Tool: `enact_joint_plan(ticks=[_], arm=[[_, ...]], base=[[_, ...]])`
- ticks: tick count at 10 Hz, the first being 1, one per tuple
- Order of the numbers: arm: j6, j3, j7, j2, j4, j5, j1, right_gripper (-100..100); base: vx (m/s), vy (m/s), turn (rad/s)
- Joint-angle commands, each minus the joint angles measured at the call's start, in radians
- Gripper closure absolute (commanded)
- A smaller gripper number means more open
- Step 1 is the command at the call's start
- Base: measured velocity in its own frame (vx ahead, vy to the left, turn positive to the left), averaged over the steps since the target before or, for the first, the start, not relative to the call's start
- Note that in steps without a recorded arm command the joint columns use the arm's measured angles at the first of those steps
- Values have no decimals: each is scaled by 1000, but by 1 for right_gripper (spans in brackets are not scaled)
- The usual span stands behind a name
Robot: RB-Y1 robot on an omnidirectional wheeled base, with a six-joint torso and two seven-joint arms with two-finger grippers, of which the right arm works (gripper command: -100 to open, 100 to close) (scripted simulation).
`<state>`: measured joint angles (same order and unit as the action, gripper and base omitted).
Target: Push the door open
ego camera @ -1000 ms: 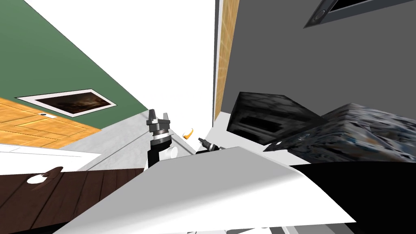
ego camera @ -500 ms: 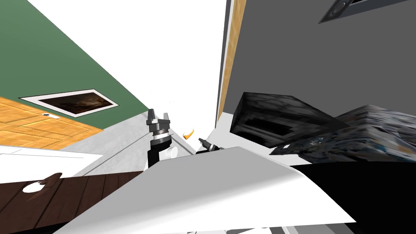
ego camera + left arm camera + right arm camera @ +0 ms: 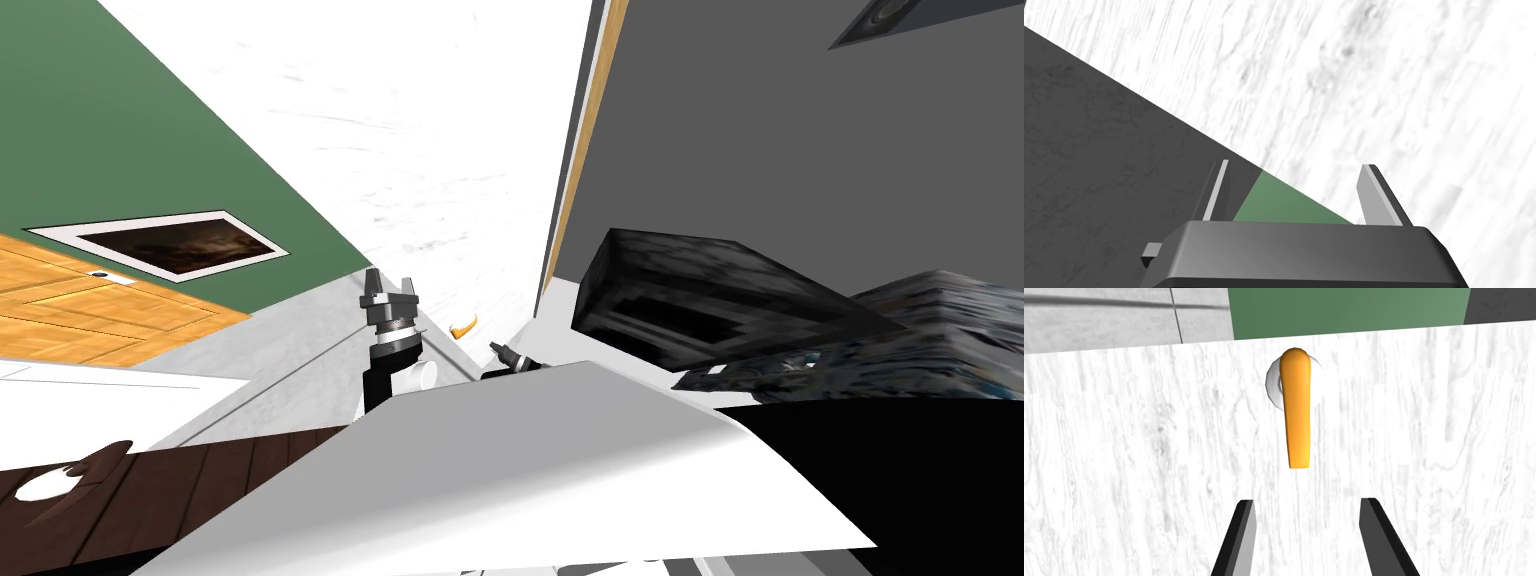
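orange lever handle on white wood-grained door is seen just beyond released right gripper; left gripper likewise released.

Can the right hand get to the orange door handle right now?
Probably yes: the open right hand faces the white door, with the orange handle just ahead of it and nothing between.

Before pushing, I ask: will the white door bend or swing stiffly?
Probably stiff: the door looks like one flat, grained panel. It likely swings, as a lever handle sits on it. The thin fingers of the right gripper may slide on it.
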<state>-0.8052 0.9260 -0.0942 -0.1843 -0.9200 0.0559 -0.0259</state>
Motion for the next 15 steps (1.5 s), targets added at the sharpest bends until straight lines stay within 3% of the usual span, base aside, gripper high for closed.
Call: enact_joint_plan(ticks=[1,5,6,13,15], arm=[[0,0,0,-1,0,0,0,100],[0,0,0,-1,0,0,0,100],[12,-36,11,16,11,5,-2,-100],[59,-172,56,81,52,25,-10,-100],[50,-168,55,84,64,23,-15,-100]], base=[[-17,-28,5],[-9,-12,0],[-54,99,-77],[-64,156,-100],[21,82,11]])
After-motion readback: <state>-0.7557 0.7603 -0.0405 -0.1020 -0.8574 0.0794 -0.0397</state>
